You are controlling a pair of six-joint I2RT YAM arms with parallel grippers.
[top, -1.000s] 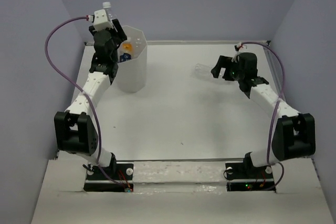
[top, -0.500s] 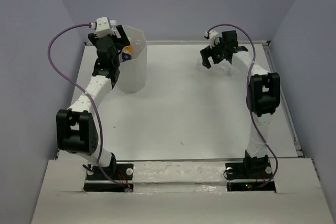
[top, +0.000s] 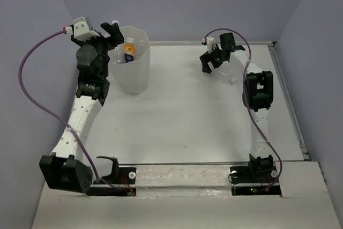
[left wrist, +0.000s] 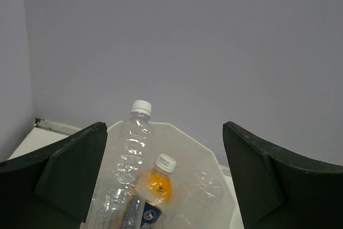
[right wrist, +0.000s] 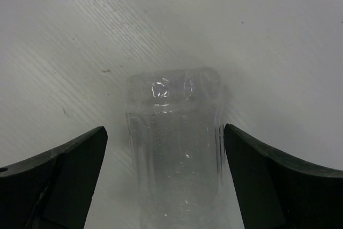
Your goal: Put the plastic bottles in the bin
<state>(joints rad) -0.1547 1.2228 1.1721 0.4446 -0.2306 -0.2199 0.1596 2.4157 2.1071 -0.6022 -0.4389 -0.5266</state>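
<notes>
Step in hand: pick-up of the last loose bottle by the right arm. The left arm is moving at the bin.

- Bin [top: 134, 76]: stands at 10 o'clock on the table [top: 177, 111]. It holds a clear crinkled bottle [left wrist: 134, 148] with a white cap, upright against the wall. An orange bottle [left wrist: 158, 178] with a dark blue label leans just beside it. A third, faint clear shape deeper in the bin is hard to make out.
- Left gripper [top: 111, 31]: raised at the bin's 9 o'clock rim, jaws spread wide, nothing between them. Its wrist view looks down into the bin mouth.
- Clear bottle on the table [top: 225, 73]: lying on its side at 1 o'clock, well apart from the bin.
- Right gripper [right wrist: 164, 132]: low over this bottle, jaws released. One finger [right wrist: 64, 164] stands on each side of the body. Gaps show on both sides, so no contact yet.

Judgement: all bottles in view are binned except this one. Next move calls for a slight descent and a gentle close across the body, since thin crinkled plastic may buckle or squirt out. After that, a lift and a long carry toward 10 o'clock. The left arm is at the bin rim, so the approach needs clearance from it.
</notes>
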